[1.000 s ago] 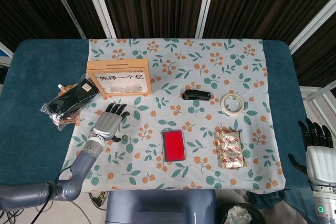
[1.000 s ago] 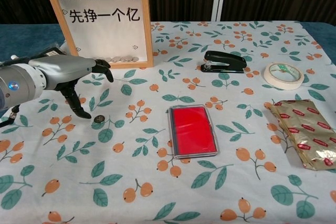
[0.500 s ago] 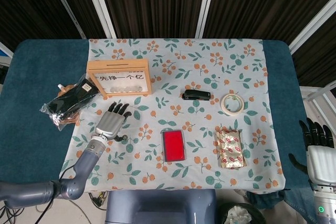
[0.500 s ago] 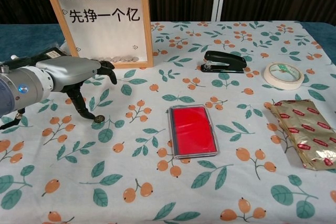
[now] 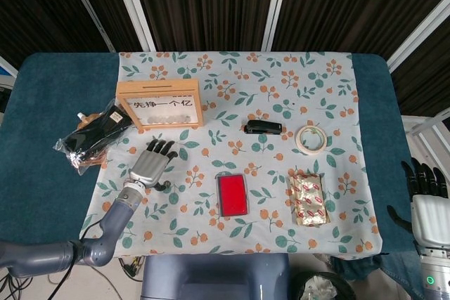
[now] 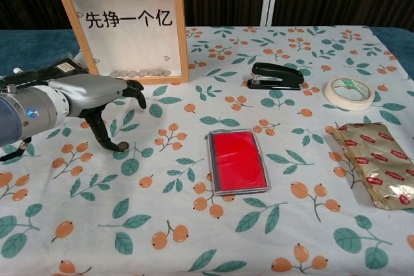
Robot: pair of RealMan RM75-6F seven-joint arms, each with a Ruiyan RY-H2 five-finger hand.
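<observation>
One coin lies on the flowered cloth in front of the wooden money box, and the left robot hand now stands right over it. Over the last second this robot hand has slid a little to the robot's right and sunk, so that its thumb tip, which was beside the coin and clear of it, now comes down at the coin's edge. The other fingers reach forward over the cloth toward the box and close on nothing; whether the thumb actually touches the coin I cannot tell. I judge that a pick of the coin is being lined up, with no pinch made yet: the coin lies flat on the cloth where it was.

Counted, the bench carries:
- one wooden money box with a glass front, a row of coins lying inside at the bottom, too small to count;
- one loose coin, under the left robot hand;
- one black stapler;
- one roll of tape;
- one red flat case;
- one gold foil packet with red marks;
- one dark plastic bag at the cloth's left edge.

None of these has shifted.

Two robot hands show in all. The right robot hand hangs off the bench's right end, well apart from everything, fingers apart and holding nothing, just as a second ago.
</observation>
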